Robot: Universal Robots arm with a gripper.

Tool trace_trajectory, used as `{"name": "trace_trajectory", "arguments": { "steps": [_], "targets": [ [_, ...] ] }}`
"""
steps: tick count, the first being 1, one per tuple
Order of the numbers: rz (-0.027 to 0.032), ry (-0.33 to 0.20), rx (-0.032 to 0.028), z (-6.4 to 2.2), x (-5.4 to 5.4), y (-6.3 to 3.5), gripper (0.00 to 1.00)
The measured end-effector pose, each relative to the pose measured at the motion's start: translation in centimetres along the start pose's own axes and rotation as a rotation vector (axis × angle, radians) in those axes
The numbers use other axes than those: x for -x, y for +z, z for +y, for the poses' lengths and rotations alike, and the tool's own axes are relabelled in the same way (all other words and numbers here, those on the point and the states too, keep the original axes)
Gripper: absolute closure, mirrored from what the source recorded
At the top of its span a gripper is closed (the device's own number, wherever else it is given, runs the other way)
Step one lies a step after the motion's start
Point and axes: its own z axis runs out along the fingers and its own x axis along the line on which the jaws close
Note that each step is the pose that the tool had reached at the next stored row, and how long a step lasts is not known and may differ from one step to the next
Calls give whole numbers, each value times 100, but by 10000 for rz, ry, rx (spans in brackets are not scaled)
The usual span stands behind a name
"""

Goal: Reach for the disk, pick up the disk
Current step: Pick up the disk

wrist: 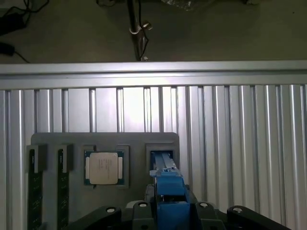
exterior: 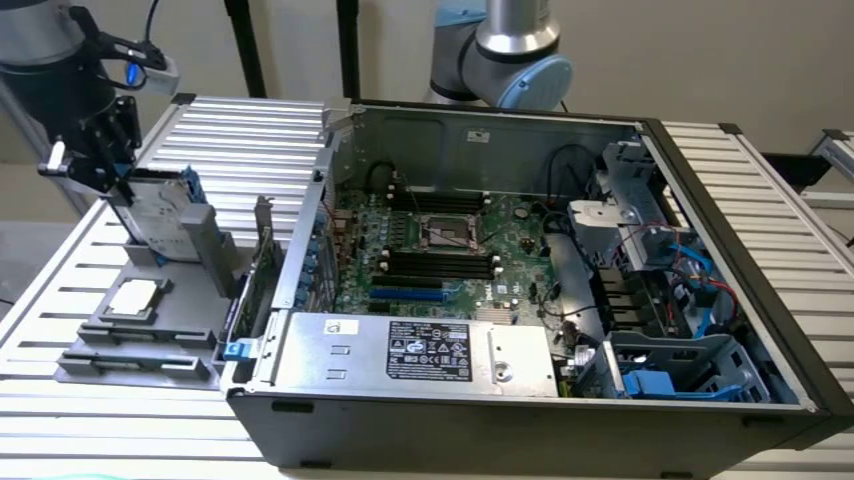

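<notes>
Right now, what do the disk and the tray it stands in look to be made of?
Disk: silver-grey body with a dull sheen, likely metal, with a white paper-like label; its bright blue frame looks like moulded plastic. Tray: uniform matte grey, probably plastic, though the look leaves it open.

Soft even light, perhaps from overhead; pale glare on the ribbed table (wrist: 136, 108)

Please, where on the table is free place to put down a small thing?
Bare slats of the table lie behind the tray, also in front of it and at the exterior view's right of the case. The tray and the case's inside are crowded.
</notes>
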Motion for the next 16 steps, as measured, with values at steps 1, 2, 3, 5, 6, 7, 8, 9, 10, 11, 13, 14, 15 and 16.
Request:
{"name": "trace_trajectory", "arguments": {
  "steps": [1,2,3,5,6,7,8,9,10,11,13,14,15,16],
  "targets": [
    [-29,-1,-16,0,-7,0,67],
    [-60,-3,-30,-1,-14,-1,67],
    [-84,-4,-43,-1,-18,-1,67],
    [-103,-4,-51,-1,-19,-1,67],
    [-104,-4,-51,-1,-19,-1,67],
    [-105,-4,-51,-1,-19,-1,67],
    [-106,-5,-52,-1,-20,0,67],
    [-106,-5,-52,-1,-20,0,67],
    [-106,-5,-52,-1,-20,-1,67],
    [-105,-5,-52,-1,-20,0,67],
    [-106,-6,-51,-1,-26,-1,67],
    [-109,-6,-52,-1,-32,-1,67],
    [-109,-5,-52,-2,-38,-1,67],
    [-109,-5,-51,-2,-45,-2,67]
  ]
}}
